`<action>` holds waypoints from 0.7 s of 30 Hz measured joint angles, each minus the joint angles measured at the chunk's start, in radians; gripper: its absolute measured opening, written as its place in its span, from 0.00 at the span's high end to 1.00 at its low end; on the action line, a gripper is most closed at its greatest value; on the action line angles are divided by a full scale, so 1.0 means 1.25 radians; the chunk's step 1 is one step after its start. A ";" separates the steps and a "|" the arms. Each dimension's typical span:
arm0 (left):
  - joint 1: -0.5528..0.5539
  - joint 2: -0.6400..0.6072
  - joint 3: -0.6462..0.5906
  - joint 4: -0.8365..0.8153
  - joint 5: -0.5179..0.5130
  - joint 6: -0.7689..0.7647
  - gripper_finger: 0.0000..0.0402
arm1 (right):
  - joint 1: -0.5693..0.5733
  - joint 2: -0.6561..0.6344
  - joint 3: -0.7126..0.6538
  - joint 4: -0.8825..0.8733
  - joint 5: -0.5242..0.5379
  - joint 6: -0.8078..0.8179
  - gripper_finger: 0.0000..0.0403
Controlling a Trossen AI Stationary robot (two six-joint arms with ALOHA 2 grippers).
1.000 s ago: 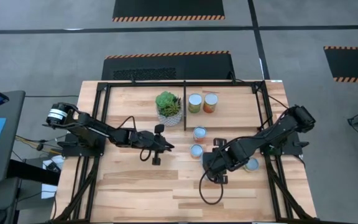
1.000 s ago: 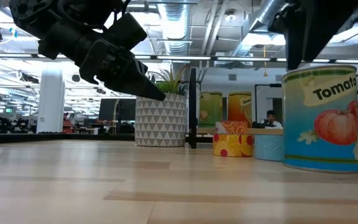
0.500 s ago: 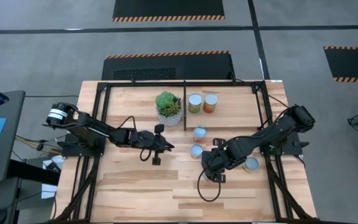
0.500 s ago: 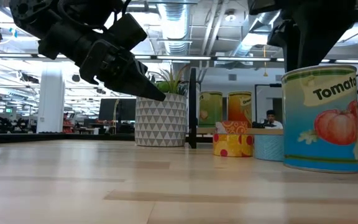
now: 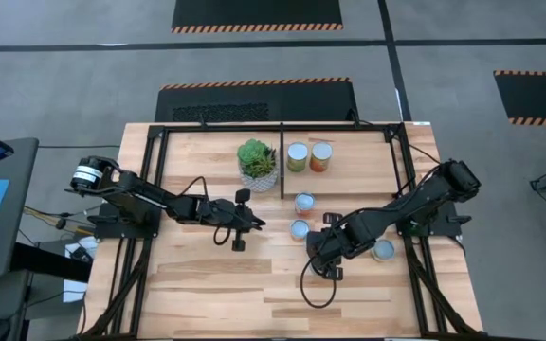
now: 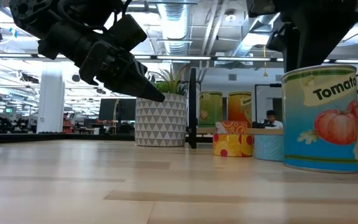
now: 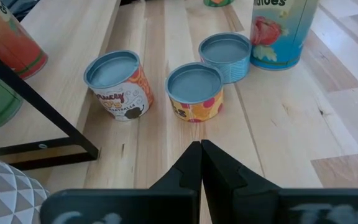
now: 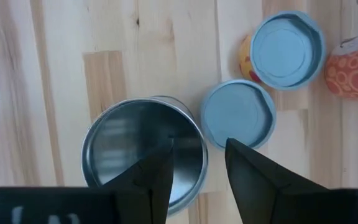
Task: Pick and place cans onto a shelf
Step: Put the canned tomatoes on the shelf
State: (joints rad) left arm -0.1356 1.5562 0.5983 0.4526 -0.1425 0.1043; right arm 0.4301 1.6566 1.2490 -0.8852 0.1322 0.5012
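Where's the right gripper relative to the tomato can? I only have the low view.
Observer: The right gripper is open and looks straight down on the tomato can, one finger over its lid.
Operator: Left arm?
Observer: The left gripper is shut and empty, aimed at three small cans, apart from them.
Operator: Any cans I can't see?
Observer: Yes, one silver-topped can stands by the right arm, toward the table's right edge.

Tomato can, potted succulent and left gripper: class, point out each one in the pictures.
Tomato can (image 6: 322,118): low view, on its label beside the tomato picture.
Potted succulent (image 5: 257,159): high view, on its green leaves.
Left gripper (image 7: 201,163): left wrist view, where the shut fingertips meet.
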 joint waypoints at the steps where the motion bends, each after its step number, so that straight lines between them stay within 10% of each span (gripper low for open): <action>1: 0.000 0.000 0.000 0.000 0.000 0.000 1.00 | 0.000 0.000 -0.003 0.002 0.000 0.002 0.58; 21: 0.000 0.000 0.000 0.001 -0.002 0.003 1.00 | -0.001 -0.002 -0.020 0.006 -0.001 0.005 0.79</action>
State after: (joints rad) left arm -0.1356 1.5558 0.5983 0.4534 -0.1455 0.1085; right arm 0.4294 1.6547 1.2240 -0.8780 0.1314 0.5068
